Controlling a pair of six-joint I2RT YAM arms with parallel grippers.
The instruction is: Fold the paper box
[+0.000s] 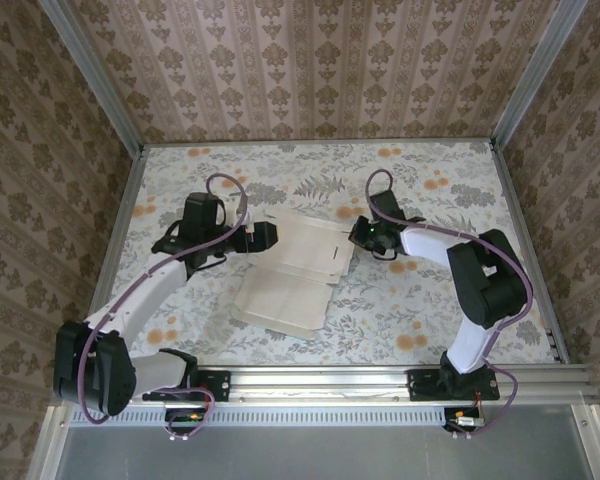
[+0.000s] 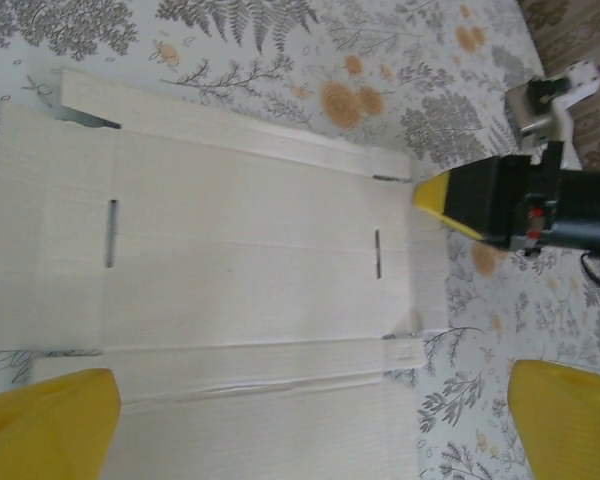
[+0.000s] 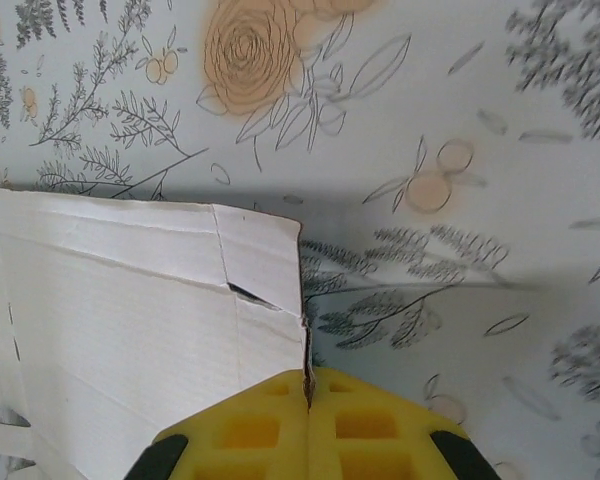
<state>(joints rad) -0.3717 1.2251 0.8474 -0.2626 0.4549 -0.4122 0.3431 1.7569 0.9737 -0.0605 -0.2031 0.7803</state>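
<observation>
The paper box [image 1: 288,272] lies flat in the middle of the table as an unfolded sheet, off-white side up, with creases and slots. My left gripper [image 1: 268,237] hovers at its back left part. In the left wrist view the sheet [image 2: 230,250] spreads below the wide-open yellow fingers [image 2: 42,425], with nothing between them. My right gripper [image 1: 357,234] is at the sheet's right edge. In the right wrist view its jaws [image 3: 308,380] are shut on the thin edge of a side flap [image 3: 265,290], which is raised slightly off the table.
A floral tablecloth [image 1: 420,300] covers the table. Patterned walls with metal corner posts [image 1: 525,70] close in the back and sides. A metal rail [image 1: 380,380] runs along the near edge by the arm bases.
</observation>
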